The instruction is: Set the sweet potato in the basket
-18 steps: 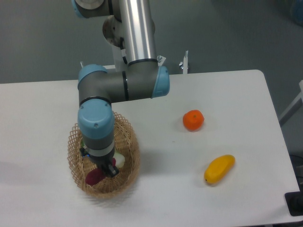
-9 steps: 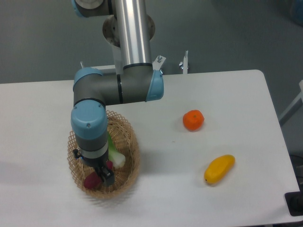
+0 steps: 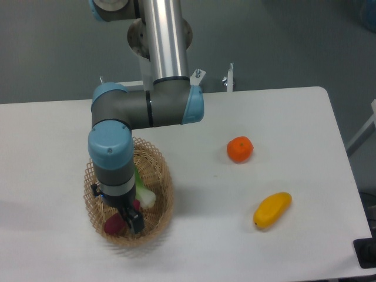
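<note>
So from where I'm standing, the arm is bent right down over the basket [image 3: 160, 194], the tan wicker one sitting on the white table [image 3: 282, 117]. The gripper [image 3: 130, 220] is over it, above the rim, and most of it is hidden behind the arm's own grey and blue wrist. All I can really make out is one dark finger [image 3: 136, 222] sticking out underneath. Whether the fingers are spread apart or pressed together, honestly can't tell from this angle.

The sweet potato [image 3: 113, 223] is in the basket, a dark reddish lump lying on the bottom below that finger, on the side away from the fruits. It looks like it's just lying loose, well below the finger.

Right behind the fingers, down in the basket, there's a pale thing with a green end [image 3: 143, 192], some kind of leek or radish looking veg, partly covered by the wrist.

Well away from the fingers, out on the open table on the other side, sits a round orange [image 3: 239, 149]. A yellow mango-ish fruit [image 3: 272, 210] lies nearer the front edge, apart from the orange and also nowhere near the basket.
</note>
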Controlling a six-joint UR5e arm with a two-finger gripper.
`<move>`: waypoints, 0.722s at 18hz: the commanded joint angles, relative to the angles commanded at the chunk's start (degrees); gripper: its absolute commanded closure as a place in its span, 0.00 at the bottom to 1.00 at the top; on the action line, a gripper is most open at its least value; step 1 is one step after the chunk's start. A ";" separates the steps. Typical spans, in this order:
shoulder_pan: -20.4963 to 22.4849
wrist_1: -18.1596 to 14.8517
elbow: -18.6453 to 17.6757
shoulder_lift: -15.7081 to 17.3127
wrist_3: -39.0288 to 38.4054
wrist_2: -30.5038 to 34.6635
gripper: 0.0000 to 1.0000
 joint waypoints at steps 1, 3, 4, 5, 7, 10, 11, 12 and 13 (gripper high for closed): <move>1.14 0.00 0.00 0.09 0.00 0.00 0.00; 3.34 0.00 0.44 -0.08 0.35 0.00 0.00; 4.91 0.00 0.53 -0.08 0.61 -0.08 0.00; 6.76 0.00 0.44 -0.08 0.70 -0.08 0.00; 10.27 0.26 0.70 0.00 1.92 -0.35 0.00; 14.23 0.00 0.88 0.09 6.32 -0.43 0.00; 15.38 0.00 0.88 0.09 6.85 -0.52 0.00; 16.43 0.00 1.05 0.09 7.38 -0.61 0.00; 17.14 0.00 1.05 0.18 8.17 -0.61 0.00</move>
